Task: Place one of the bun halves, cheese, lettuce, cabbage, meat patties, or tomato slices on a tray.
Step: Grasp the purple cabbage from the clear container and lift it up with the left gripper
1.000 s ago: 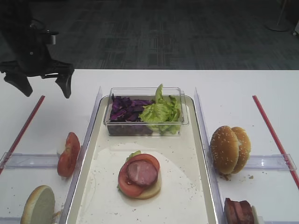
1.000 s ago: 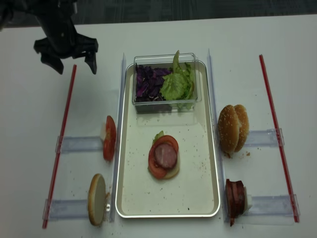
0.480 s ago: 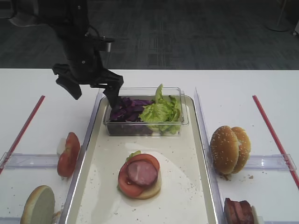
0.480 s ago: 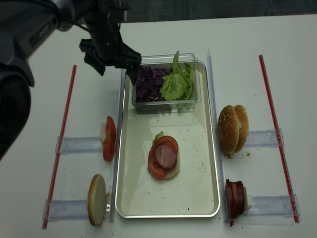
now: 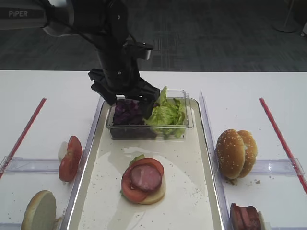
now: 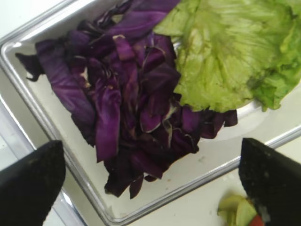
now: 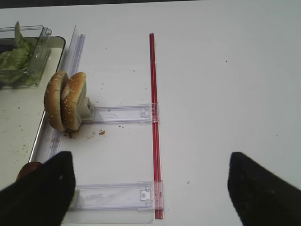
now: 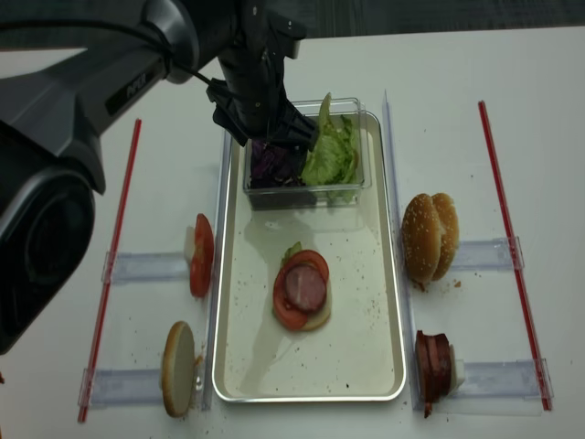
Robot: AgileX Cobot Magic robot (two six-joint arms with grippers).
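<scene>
Left arm hides much of the cabbage (image 6: 127, 117) in both overhead views. Cabbage sits in the clear tub (image 5: 184, 125) at the tray's (image 5: 91, 158) far end, beside lettuce (image 6: 225, 56). Left gripper (image 5: 125, 98) jaws wide, holding nothing, over the cabbage. Right gripper (image 7: 150, 188) jaws wide, holding nothing.

A broad white table (image 5: 53, 86) fills the foreground, evenly lit with barely a shadow. Behind it lies a dark grey patterned carpet floor (image 5: 211, 33), and a pale round stand base (image 5: 287, 26) sits far right.
</scene>
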